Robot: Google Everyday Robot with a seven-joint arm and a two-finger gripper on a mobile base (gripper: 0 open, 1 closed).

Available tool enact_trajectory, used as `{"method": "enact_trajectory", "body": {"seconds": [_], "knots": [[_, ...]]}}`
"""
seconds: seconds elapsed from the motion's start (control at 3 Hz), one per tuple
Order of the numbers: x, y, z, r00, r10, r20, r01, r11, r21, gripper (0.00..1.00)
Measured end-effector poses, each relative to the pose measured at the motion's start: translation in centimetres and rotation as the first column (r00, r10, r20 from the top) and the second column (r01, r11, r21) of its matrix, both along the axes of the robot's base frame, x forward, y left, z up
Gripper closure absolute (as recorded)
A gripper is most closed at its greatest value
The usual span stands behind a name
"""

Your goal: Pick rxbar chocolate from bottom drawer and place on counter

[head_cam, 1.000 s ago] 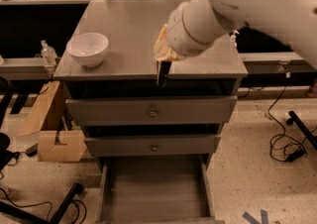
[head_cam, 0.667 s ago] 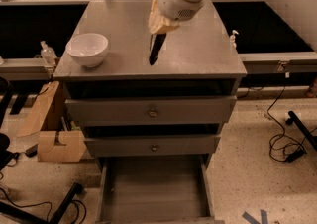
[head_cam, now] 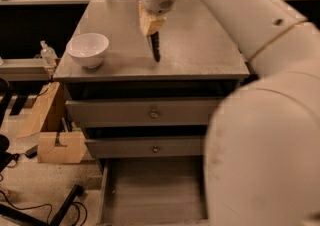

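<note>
Grey metal surface (head_cam: 200,45) under tool (head_cam: 151,31), pinching rxbar chocolate (head_cam: 155,49) upright near front edge, well above open bottom drawer (head_cam: 150,190); looks like placing step; next likely needs lowering, laying it flat, releasing, lifting clear.

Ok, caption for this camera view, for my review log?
Pincer above the counter grips the rxbar chocolate on end, a white bowl to its left; bottom drawer stands open below.

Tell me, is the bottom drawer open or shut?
Open: the drawer is pulled out, its floor showing. The gripper hangs over the counter.
</note>
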State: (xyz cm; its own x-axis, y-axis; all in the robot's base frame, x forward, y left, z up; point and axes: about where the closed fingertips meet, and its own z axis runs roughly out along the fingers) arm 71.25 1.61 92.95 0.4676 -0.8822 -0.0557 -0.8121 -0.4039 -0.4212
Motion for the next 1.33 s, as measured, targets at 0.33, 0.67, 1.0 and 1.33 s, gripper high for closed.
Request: {"method": "enact_trajectory", "body": {"seconds": [0.33,0.67,1.0,1.33], "knots": [[3.9,4.3,-2.3,0.9973,0.055,-0.05,-0.058,0.996,-0.067,1.0],[4.0,4.4,-2.3,0.9973,0.055,-0.05,-0.058,0.996,-0.067,1.0],[4.7,3.8,-1.5,0.9995,0.031,-0.003,-0.031,0.998,-0.052,1.0],[6.0,1.6,0.9,0.9945,-0.042,0.096,0.047,0.998,-0.052,1.0]]}}
